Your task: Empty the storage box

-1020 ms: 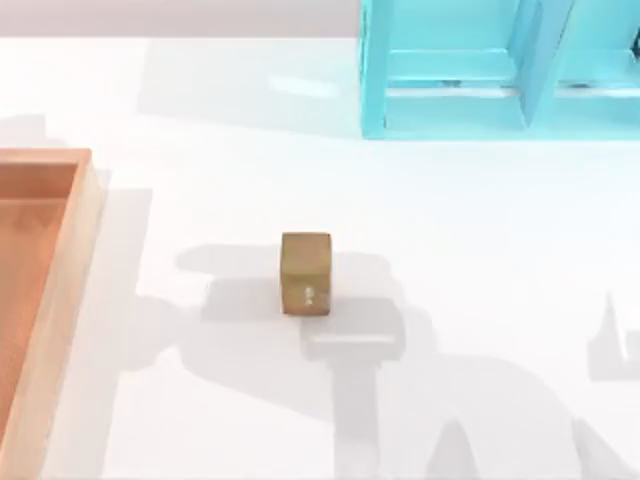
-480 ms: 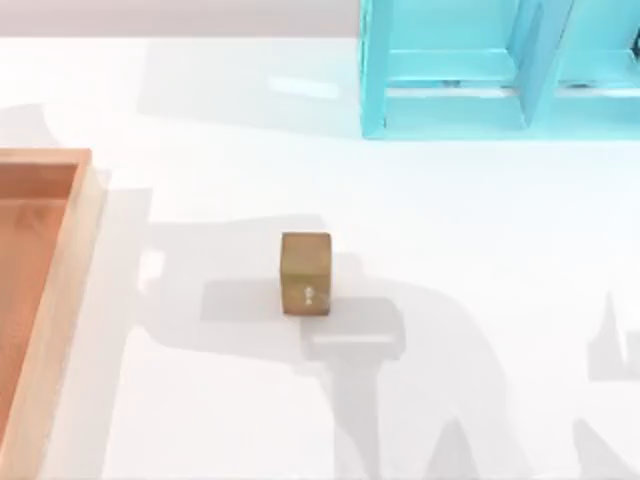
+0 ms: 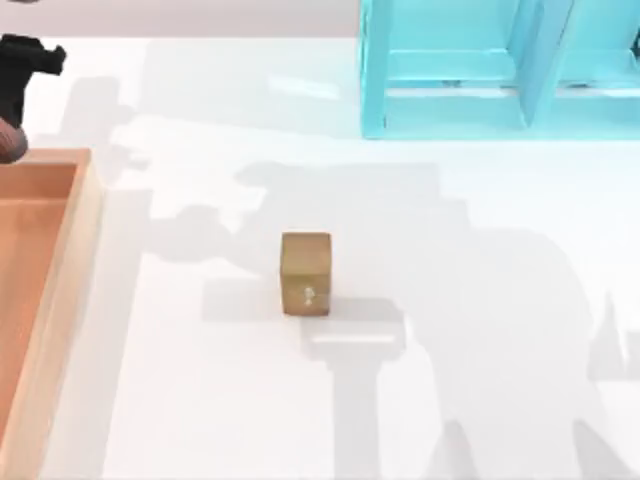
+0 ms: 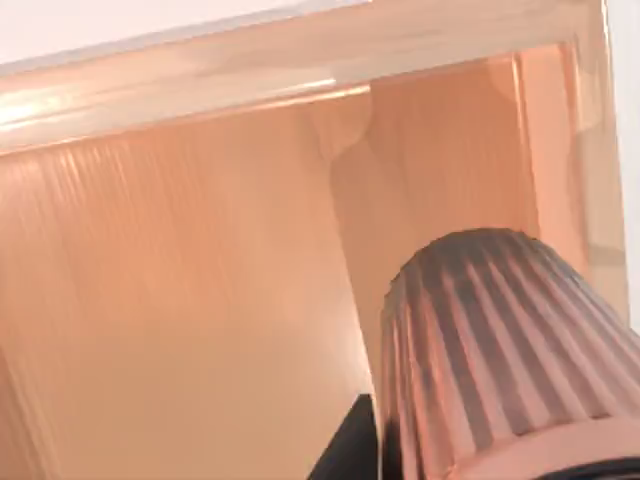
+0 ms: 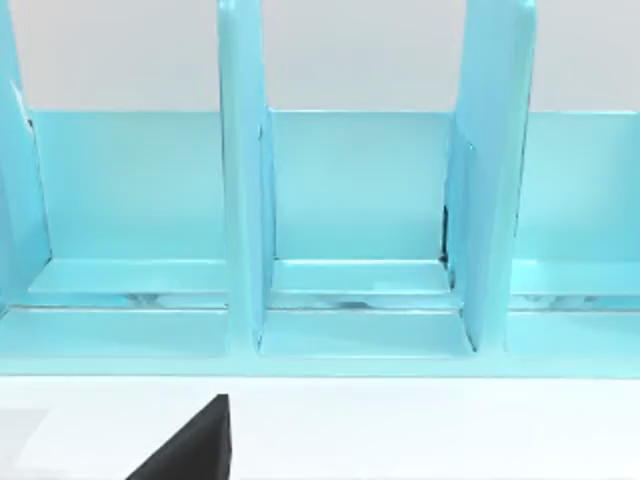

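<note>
The storage box (image 3: 40, 300) of orange-brown wood lies at the table's left edge, and its bottom and pale rim (image 4: 300, 60) appear in the left wrist view. My left gripper (image 3: 12, 110) hangs over the box's far corner, shut on a dark ribbed, cup-like object (image 4: 500, 350), which also peeks out under the arm (image 3: 6, 142) in the top view. The object is held above the box floor. A dark part of my right gripper (image 5: 190, 455) shows above the white table, facing the shelf unit.
A small tan cube (image 3: 305, 272) stands on the white table near the middle. A turquoise shelf unit (image 3: 500, 70) stands at the back right, its open compartments (image 5: 360, 230) facing the right wrist camera. Arm shadows fall across the table.
My left arm has come into the top view at the far left with the ribbed object. The arm shadows have shifted toward the back. The cube has not moved.
</note>
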{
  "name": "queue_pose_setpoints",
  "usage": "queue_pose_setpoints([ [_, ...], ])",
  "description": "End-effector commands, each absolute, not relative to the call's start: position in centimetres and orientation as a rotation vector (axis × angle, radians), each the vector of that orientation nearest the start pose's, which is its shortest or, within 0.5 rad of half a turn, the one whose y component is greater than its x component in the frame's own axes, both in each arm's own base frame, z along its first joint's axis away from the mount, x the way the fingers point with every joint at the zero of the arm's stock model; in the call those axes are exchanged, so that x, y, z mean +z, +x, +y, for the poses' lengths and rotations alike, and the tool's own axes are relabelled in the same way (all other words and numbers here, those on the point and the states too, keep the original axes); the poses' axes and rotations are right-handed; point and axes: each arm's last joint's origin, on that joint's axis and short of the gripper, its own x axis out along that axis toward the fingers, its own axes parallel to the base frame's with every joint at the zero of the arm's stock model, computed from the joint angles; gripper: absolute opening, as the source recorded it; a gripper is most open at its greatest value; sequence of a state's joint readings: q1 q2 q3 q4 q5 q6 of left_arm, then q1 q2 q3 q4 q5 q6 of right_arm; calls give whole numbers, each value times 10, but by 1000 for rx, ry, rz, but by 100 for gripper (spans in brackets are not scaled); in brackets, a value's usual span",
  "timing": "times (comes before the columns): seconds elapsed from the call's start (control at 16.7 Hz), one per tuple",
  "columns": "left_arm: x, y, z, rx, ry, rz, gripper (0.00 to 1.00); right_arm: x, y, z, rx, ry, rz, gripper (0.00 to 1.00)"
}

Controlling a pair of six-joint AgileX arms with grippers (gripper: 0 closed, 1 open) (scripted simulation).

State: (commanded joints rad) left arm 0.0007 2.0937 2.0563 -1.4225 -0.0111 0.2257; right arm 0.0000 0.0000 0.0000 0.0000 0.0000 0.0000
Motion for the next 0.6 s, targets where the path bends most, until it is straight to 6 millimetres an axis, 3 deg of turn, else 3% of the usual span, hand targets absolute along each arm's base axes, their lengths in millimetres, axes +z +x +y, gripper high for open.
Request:
queue_pose_setpoints([
  [0.3,251,452,-79,-159,230,1432,0,160,106,-1,0,0,0,100],
  [0.6,211,459,-124,-45,83,1532,0,160,106,-1,0,0,0,100],
])
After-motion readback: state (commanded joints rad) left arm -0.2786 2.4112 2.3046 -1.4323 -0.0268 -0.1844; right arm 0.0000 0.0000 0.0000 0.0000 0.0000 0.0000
